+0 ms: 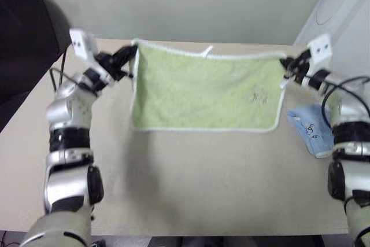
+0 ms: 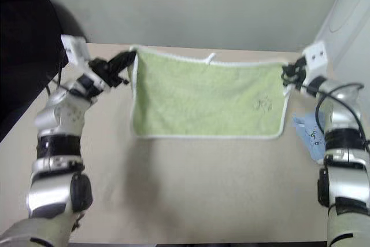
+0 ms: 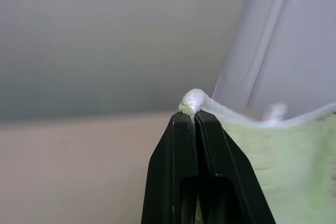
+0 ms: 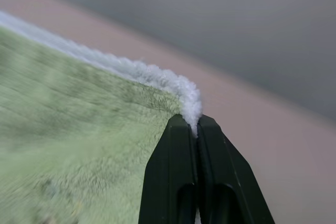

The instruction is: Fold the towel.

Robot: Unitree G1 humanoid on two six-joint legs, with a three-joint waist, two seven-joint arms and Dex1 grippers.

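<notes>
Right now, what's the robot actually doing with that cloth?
The robot is holding the light green towel up over the beige table, stretched between both arms. The left gripper is shut on one top corner and the right gripper is shut on the other, so the towel hangs as a flat sheet with its white loop on the top edge. No fold is made yet. A smaller light blue cloth lies on the table near the right arm.
</notes>
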